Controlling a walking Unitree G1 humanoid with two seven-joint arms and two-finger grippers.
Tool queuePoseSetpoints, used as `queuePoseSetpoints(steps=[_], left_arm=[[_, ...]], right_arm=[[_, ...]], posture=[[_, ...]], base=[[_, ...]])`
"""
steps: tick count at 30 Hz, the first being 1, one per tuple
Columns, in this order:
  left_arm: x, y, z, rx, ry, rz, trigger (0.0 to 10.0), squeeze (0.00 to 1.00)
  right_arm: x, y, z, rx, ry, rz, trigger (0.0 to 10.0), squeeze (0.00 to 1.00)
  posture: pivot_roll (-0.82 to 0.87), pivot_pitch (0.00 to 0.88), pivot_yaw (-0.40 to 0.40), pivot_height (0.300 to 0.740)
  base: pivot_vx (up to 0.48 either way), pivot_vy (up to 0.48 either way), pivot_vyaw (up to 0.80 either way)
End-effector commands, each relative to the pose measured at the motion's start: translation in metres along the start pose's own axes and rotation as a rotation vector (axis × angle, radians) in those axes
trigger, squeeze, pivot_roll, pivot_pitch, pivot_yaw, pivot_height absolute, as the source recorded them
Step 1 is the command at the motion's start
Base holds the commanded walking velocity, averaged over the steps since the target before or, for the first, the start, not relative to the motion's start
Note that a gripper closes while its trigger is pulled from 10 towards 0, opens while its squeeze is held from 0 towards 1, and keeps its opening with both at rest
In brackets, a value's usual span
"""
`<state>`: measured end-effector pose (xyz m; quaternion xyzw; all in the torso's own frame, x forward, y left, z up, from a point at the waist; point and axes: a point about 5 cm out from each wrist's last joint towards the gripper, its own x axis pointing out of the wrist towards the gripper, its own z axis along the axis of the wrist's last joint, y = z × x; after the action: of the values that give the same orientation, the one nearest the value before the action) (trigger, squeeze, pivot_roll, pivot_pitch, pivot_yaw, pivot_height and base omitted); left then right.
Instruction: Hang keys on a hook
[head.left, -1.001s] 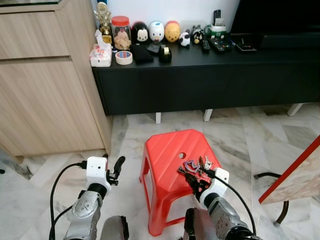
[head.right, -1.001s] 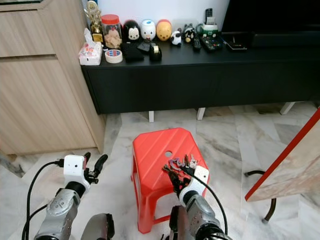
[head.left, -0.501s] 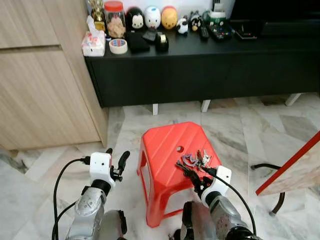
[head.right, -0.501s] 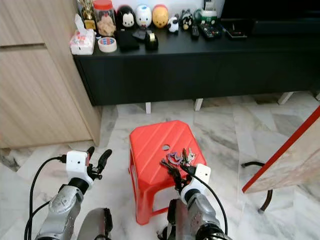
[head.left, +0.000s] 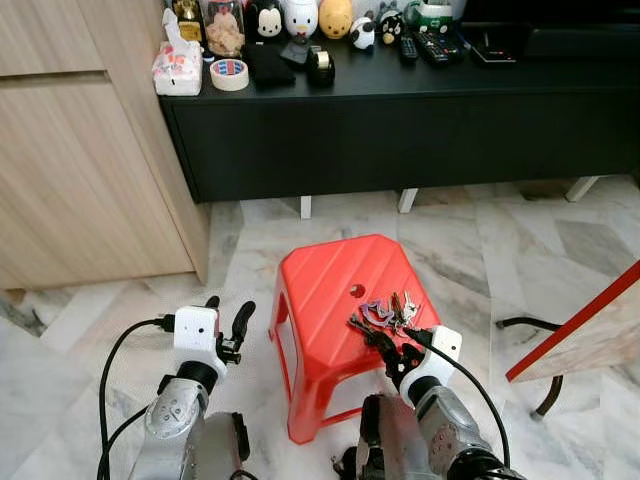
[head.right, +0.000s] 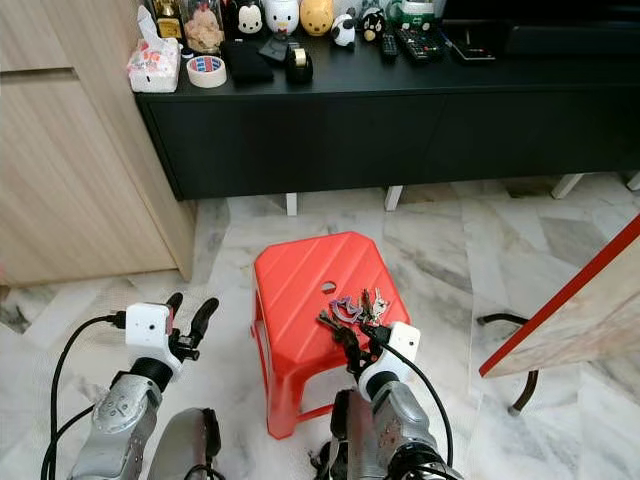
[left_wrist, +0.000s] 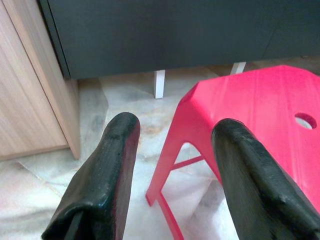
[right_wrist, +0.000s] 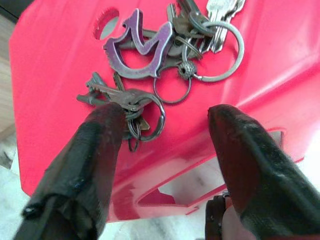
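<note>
A bunch of keys (head.left: 391, 311) with a purple charm (right_wrist: 141, 45) and several rings lies on the near right part of a red plastic stool (head.left: 325, 280). My right gripper (head.left: 385, 342) is open, low over the stool's near edge, just short of the keys. Its fingers (right_wrist: 97, 145) straddle the nearest ring of small keys (right_wrist: 131, 102), and one tip seems to touch it. My left gripper (head.left: 229, 312) is open and holds nothing. It hovers over the floor to the left of the stool, whose corner (left_wrist: 260, 100) lies beyond its fingers.
A long black console (head.left: 400, 130) runs along the back, carrying a tape roll (head.left: 229, 74), a tissue box, figurines and remotes. A wooden cabinet (head.left: 80, 170) stands at the left. A red-edged board (head.left: 590, 335) leans in at the right. Marble floor surrounds the stool.
The whole view has shifted: the camera now looks further down, so the console sits higher in the picture. Both grippers keep their places relative to the stool and keys.
</note>
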<state>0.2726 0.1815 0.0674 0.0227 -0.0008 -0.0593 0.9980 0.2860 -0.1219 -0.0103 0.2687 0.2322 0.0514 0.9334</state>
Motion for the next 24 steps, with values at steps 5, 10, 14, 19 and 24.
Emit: queuePoseSetpoints(steps=[5,10,14,19,24], left_arm=[[0.0000,-0.0034,0.0020,0.021,0.005,-0.012,10.0,0.00],[0.0007,-0.0049,0.0023,0.022,0.006,-0.015,10.0,0.00],[0.0012,-0.0055,0.0017,0.025,0.009,-0.014,10.0,0.00],[-0.0001,-0.0059,0.0015,0.061,0.012,-0.028,10.0,0.00],[-0.0009,-0.0061,0.0022,0.060,0.012,-0.024,10.0,0.00]], right_arm=[[0.0005,-0.0010,0.0008,-0.005,0.011,-0.009,0.7,0.00],[0.0005,-0.0020,0.0018,-0.014,0.011,-0.011,1.8,0.00],[0.0002,-0.0020,0.0006,-0.017,0.017,-0.013,4.3,0.00],[0.0003,-0.0004,-0.0018,-0.023,0.027,-0.012,10.0,0.00],[0.0017,0.0049,0.0000,-0.023,0.006,0.017,10.0,0.00]], posture=[[0.07,0.184,-0.089,0.579],[0.07,0.184,-0.089,0.579],[0.07,0.183,-0.089,0.579],[0.07,0.184,-0.090,0.579],[0.07,0.182,-0.090,0.579]], base=[[0.000,0.000,0.00],[0.000,0.000,0.00],[0.000,0.000,0.00],[0.000,0.000,0.00],[0.000,0.000,0.00]])
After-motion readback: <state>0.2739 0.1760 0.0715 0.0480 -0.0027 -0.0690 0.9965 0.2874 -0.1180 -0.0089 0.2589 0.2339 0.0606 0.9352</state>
